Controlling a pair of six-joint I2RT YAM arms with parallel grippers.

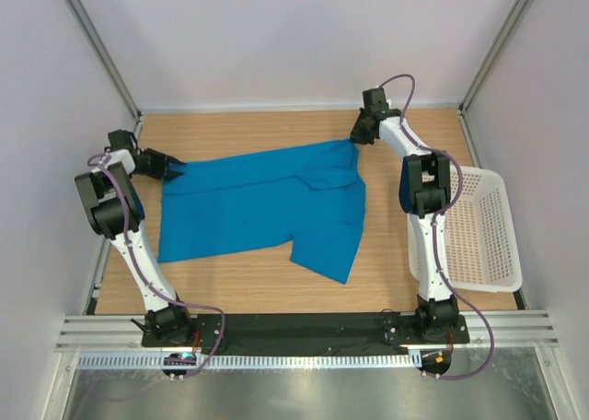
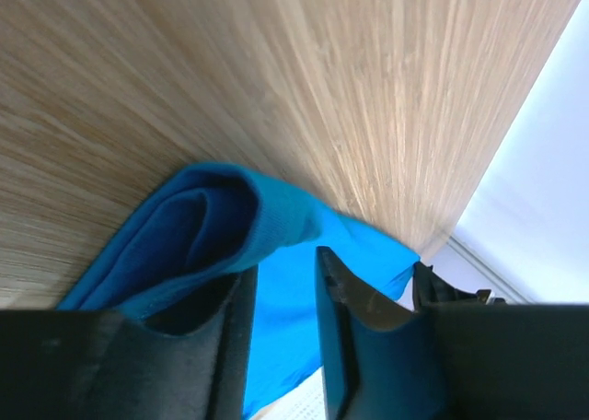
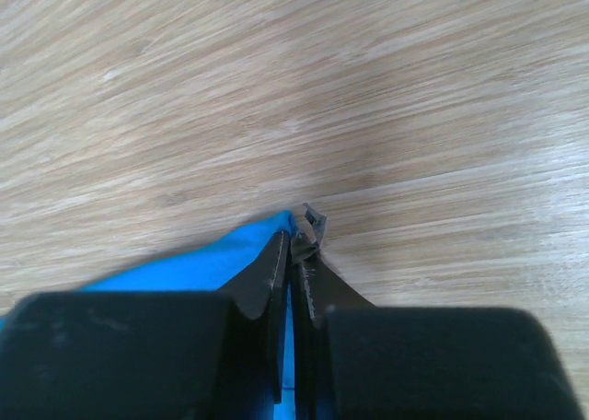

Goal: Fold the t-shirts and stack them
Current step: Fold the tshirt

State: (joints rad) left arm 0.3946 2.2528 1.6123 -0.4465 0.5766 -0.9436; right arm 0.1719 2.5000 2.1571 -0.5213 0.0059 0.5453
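— Right gripper (image 3: 296, 245)?
— Clenched on the t-shirt's (image 1: 267, 208) corner.
— Left gripper (image 2: 283, 282)?
— Cloth passes between its parted jaws; whether it is grasped, I cannot tell. The shirt lies spread between both grippers on the surface (image 1: 258, 277).

Robotics lab cell: white panel walls (image 1: 276, 42), aluminium frame posts (image 1: 99, 52), wooden surface (image 1: 258, 277), left arm (image 1: 138, 254), right arm (image 1: 434, 254) on black base rail (image 1: 304, 328).

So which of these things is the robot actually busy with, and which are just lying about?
In the job:
- t-shirt, blue, spread on the table
- left tool, cloth between its fingers
- right tool, shut on the t-shirt's far corner

Lying about:
- basket, white, beside the right arm
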